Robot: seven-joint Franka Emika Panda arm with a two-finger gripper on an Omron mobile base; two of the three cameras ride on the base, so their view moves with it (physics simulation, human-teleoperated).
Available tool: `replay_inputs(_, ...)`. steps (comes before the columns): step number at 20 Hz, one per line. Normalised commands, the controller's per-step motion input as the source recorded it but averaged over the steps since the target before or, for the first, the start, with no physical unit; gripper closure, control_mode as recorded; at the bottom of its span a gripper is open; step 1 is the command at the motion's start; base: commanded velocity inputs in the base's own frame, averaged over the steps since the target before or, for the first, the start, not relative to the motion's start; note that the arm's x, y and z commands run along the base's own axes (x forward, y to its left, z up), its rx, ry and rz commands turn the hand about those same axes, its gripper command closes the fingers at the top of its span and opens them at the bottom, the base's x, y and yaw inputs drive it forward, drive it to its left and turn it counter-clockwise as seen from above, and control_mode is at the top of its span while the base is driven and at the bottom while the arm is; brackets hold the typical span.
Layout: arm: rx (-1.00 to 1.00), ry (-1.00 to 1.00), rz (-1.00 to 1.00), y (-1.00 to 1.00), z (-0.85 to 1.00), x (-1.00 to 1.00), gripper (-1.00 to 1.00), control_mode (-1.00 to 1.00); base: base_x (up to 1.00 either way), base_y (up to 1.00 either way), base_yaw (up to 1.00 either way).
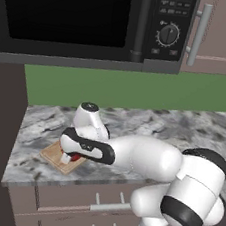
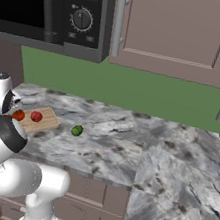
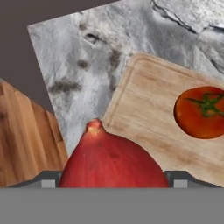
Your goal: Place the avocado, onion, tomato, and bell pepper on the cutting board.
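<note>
Hand view: the red onion [image 3: 113, 159] is held in the half-open hand [image 3: 113, 177], just above the edge of the cutting board [image 3: 148, 113].

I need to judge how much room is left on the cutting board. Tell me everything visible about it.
The cutting board is a flat rectangular slab of light-tan wood with visible grain, a groove near its edge and rounded corners. It lies flat on the grey marbled counter near its left end, below the microwave. A red tomato with a green stem sits on it. The red onion at the tool is above its edge.
</note>
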Motion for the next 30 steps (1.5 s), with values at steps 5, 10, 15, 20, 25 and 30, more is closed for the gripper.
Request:
replay_inputs(5,0.0,0.0,0.02,0.01,-0.17,0.2,1.0,-1.0,0.0,0.0,0.0)
replay_inputs(10,0.0,0.0,0.0,0.11,-0.19,0.31,1.0,-1.0,0.0,0.0,0.0)
replay_inputs(15,0.0,0.0,0.0,0.21,-0.25,0.29,1.0,-1.0,0.0,0.0,0.0)
replay_inputs(20,0.0,0.0,0.0,0.15,-0.27,0.24,1.0,-1.0,0.0,0.0,0.0)
replay_inputs(25,0.0,0.0,0.0,0.12,-0.28,0.15,1.0,-1.0,0.0,0.0,0.0)
replay_inputs(30,0.0,0.0,0.0,0.09,-0.33,0.05,-1.0,-1.0,0.0,0.0,0.0)
